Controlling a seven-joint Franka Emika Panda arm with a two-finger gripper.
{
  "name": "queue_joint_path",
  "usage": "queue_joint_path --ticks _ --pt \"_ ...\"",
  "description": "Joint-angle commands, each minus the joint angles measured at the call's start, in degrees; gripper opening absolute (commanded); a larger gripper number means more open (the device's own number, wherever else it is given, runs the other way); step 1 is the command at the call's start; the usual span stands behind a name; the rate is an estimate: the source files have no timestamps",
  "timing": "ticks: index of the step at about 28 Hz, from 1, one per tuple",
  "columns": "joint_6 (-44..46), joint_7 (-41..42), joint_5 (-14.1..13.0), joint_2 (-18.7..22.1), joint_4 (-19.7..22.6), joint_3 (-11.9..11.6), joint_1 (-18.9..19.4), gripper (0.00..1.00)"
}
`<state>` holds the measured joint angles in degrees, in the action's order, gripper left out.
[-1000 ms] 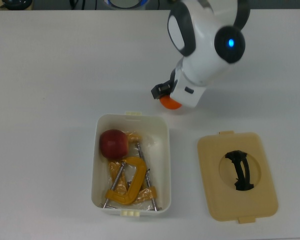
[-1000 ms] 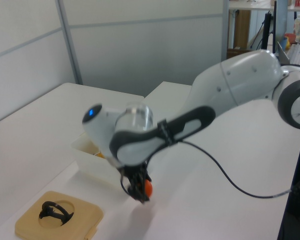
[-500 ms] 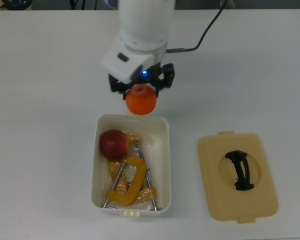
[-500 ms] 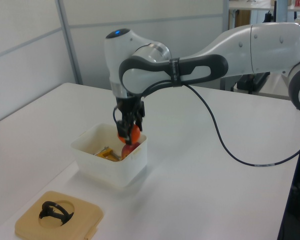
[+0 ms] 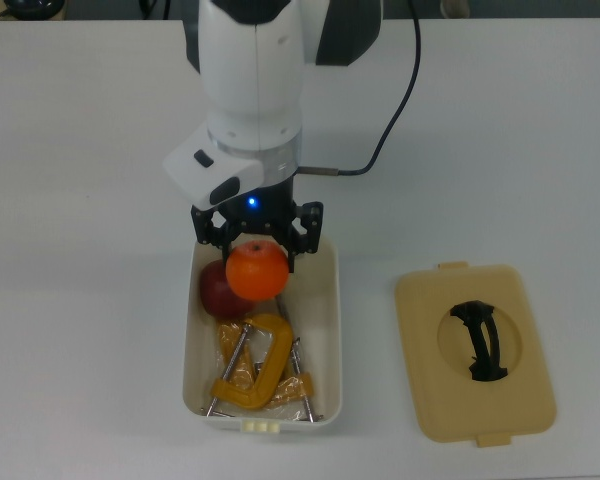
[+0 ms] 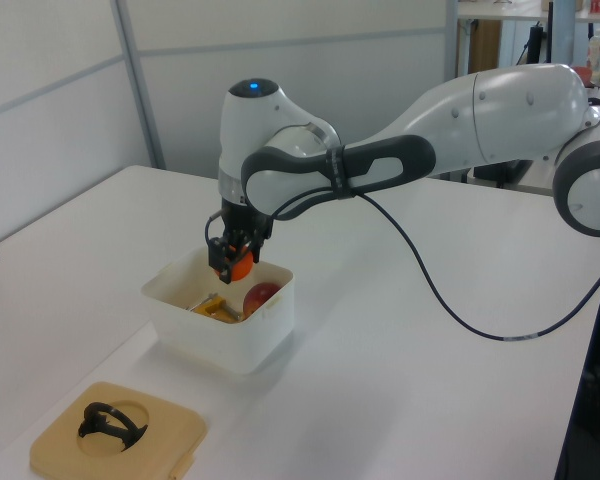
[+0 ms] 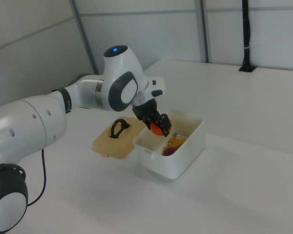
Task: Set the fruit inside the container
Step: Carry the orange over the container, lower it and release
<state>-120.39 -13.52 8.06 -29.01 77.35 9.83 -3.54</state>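
So the gripper [image 5: 256, 243] is clamped on the orange [image 5: 256, 271], holding it in the air right over the white tub [image 5: 325, 330], at the tub's far end in the top view. The apple [image 5: 217, 293] is already down inside, tucked in the corner at the top view's left, partly hidden under the orange. In the left view you can see the orange [image 6: 239, 266] hanging above the rim with the apple [image 6: 263, 295] lower, against the near wall. Also in the tub: a yellow clamp [image 5: 255, 372] with its metal screws, lying flat in the end nearest the camera in the top view.

The beige lid [image 5: 475, 352] with its black handle [image 5: 479, 340] sits flat on the table [image 5: 90, 200], just beside the tub on the top view's right, not touching it.

The table is plain white and matte, pretty much bare otherwise. A black cable [image 6: 450, 300] loops off the arm [image 6: 480, 115] and drapes down toward the tabletop in the left view. Behind the table are pale grey partition panels [image 6: 280, 90], and the right view shows a black post [image 7: 245, 34] standing at the far edge.
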Motion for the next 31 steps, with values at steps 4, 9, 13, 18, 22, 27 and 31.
queue_joint_path --ticks 4,9,13,18,22,27,31 --pt "-1.34 -1.60 1.60 0.27 4.22 -1.31 0.56 0.64" --pt "-0.20 -1.68 1.17 0.36 3.95 -1.22 0.03 1.00" --pt "4.01 -1.60 1.43 0.71 3.69 -1.22 0.12 1.00" --pt "11.92 -0.46 1.70 3.60 3.51 -1.31 0.03 1.00" --pt "15.70 0.25 1.08 5.54 2.29 -1.39 0.03 1.00" --pt "18.61 0.34 0.82 6.51 2.10 -1.39 -0.58 1.00" --pt "22.55 2.61 0.99 7.12 2.02 -1.31 -0.85 1.00"
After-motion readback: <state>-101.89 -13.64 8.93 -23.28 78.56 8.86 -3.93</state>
